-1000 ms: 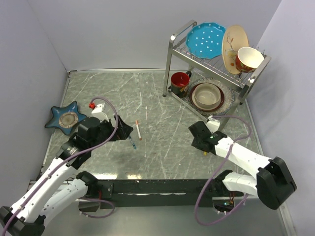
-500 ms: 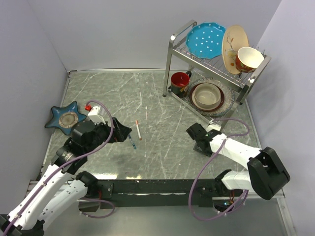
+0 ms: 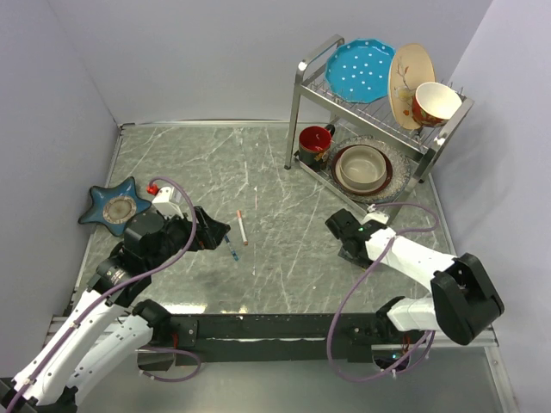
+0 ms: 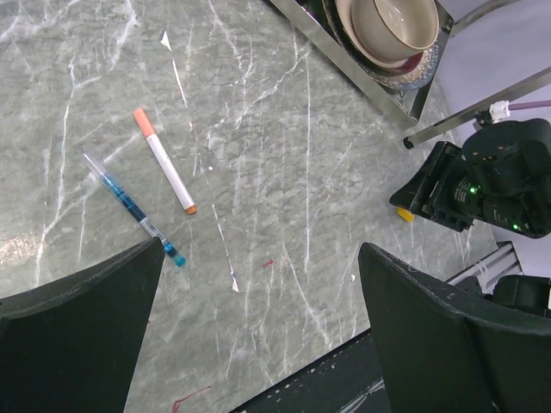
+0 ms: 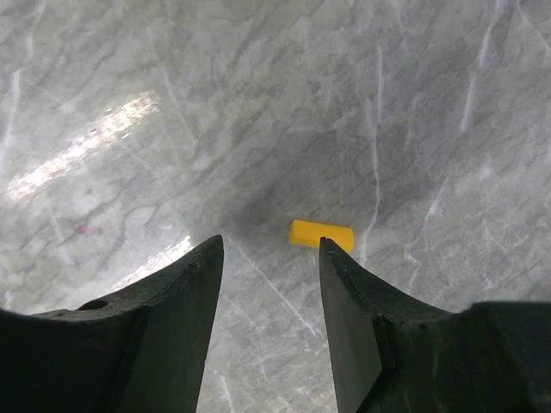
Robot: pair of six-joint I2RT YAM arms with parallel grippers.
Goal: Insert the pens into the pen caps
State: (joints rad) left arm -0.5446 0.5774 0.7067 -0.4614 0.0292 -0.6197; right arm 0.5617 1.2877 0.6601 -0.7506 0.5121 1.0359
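Observation:
A white pen (image 4: 164, 161) with an orange-red end (image 4: 144, 122) lies on the marble table; it also shows in the top view (image 3: 242, 228). A blue-teal pen (image 4: 133, 211) lies next to it, nearer my left gripper, and shows in the top view (image 3: 231, 249). My left gripper (image 4: 258, 327) is open and empty, just left of both pens (image 3: 217, 231). A yellow cap (image 5: 321, 234) lies on the table just beyond my right fingertips, in front of the right one. My right gripper (image 5: 269, 245) is open and empty, low over the table (image 3: 343, 234). The cap also shows in the left wrist view (image 4: 405, 213).
A metal dish rack (image 3: 301, 95) stands at the back right with a blue plate, a patterned plate, bowls and a red mug (image 3: 315, 143). A blue star-shaped dish (image 3: 117, 206) sits at the left. Walls close the table on three sides.
My right gripper has shifted slightly over the yellow cap, which showed beside it in the top view a second ago. My left gripper has hardly moved.

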